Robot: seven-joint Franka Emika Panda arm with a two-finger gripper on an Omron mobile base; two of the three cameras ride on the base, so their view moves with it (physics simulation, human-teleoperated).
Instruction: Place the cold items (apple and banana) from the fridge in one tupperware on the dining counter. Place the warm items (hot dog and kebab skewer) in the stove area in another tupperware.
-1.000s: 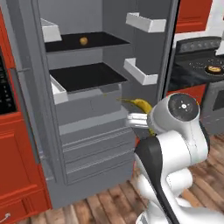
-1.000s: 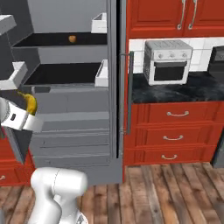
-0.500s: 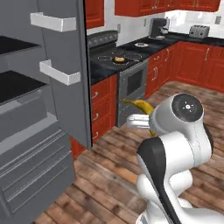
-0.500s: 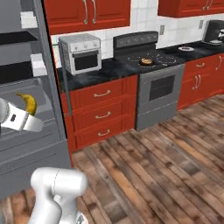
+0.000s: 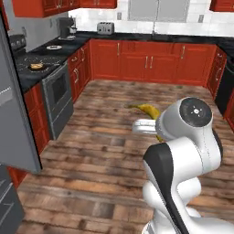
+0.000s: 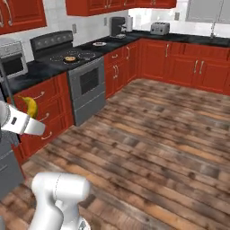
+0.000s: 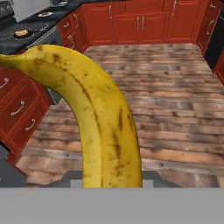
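Note:
A yellow banana [image 7: 103,113] with brown specks runs up the middle of the hand view, and my gripper [image 7: 111,181] is shut on its lower end. From the left base view the banana [image 5: 145,109] sticks out past my gripper [image 5: 153,125], in the air over the wooden floor. In the right base view the banana [image 6: 30,106] rises from the gripper [image 6: 28,116] at the far left. The stove [image 5: 39,68] carries a pan [image 6: 69,58] with something small in it, too small to name. The apple, the tupperware and the dining counter are out of view.
The grey fridge door [image 5: 16,123] stands at the left edge. Red cabinets [image 5: 151,61] with a black counter line the left and far walls. A plate [image 6: 99,44], a coffee maker [image 6: 117,26] and a toaster [image 5: 105,28] sit on that counter. Wooden floor [image 6: 170,134] lies ahead.
The whole picture has swung from the open fridge past the stove to the kitchen floor, so the base has turned. The banana stays in the gripper.

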